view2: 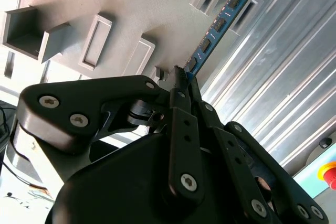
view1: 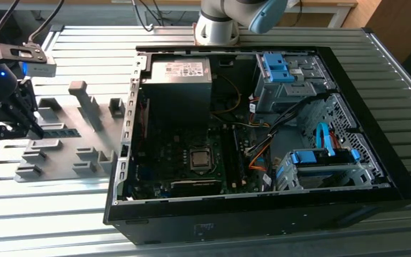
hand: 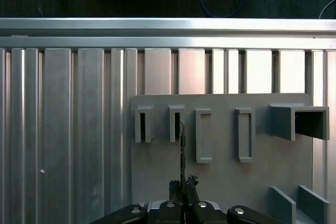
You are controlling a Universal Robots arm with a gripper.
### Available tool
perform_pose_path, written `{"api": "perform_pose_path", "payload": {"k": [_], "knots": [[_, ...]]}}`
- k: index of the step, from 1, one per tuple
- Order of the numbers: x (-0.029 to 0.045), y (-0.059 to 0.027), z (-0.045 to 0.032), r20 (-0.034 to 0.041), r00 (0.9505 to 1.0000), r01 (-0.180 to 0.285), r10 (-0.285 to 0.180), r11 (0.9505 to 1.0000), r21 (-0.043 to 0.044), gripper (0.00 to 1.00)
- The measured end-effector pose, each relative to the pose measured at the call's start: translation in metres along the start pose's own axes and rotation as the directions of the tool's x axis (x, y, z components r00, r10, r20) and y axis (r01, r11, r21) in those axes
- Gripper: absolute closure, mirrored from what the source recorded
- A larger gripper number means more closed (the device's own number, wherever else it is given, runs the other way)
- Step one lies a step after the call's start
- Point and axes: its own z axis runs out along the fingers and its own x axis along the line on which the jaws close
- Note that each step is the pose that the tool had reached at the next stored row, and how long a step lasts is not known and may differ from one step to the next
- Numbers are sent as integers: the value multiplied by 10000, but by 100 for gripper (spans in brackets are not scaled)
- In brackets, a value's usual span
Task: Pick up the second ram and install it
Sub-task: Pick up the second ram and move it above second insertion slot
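Observation:
The second ram [view2: 218, 24] is a narrow blue-green stick with black chips. In the exterior view it [view1: 59, 131] lies over the grey slotted holder [view1: 70, 155] at that view's left. My gripper [view2: 181, 74] is shut on its near end. The stick's far end reaches a raised slot block of the holder [view2: 131, 3]. In the first wrist view the ram [hand: 181, 150] appears edge-on, running from my gripper [hand: 182, 183] toward a slot on the holder [hand: 220, 182]. The gripper [view1: 30, 128] hangs low over the holder's left side.
An open computer case [view1: 377, 160] lies at the exterior view's right, its motherboard [view1: 191, 155] exposed among cables and blue drive cages. The arm's base [view1: 216, 27] stands behind it. The ribbed aluminium table [view1: 62, 214] carries everything. A red button [view2: 329, 174] sits at the table's edge.

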Motion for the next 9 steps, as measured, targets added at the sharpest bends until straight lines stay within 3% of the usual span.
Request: {"api": "perform_pose_path", "payload": {"k": [9], "knots": [[0,0,-16,-1,10000,0,0,10000,-1,86]]}}
